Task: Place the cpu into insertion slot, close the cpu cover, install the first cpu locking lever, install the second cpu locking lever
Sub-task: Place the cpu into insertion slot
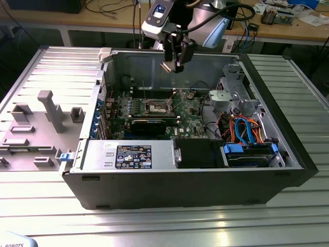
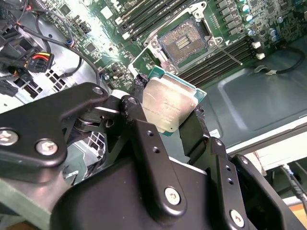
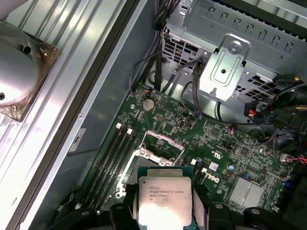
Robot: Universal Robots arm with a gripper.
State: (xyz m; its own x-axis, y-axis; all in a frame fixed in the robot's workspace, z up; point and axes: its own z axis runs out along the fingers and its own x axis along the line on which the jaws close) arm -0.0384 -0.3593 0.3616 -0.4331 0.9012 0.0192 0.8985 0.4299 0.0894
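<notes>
My gripper hangs above the open computer case and is shut on the cpu, a flat square chip with a silver-grey top. In both wrist views the black fingers clamp the cpu by two opposite edges. The insertion slot lies open on the green motherboard well below the chip, its contact field bare. The cpu cover, a thin silvery frame, stands swung up beside the slot. A thin locking lever sticks out free next to the socket.
A silver drive cage with cable bundles fills the case at the exterior view's right. A black card and the power supply sit in front of the socket. A grey fixture plate lies outside the case.
</notes>
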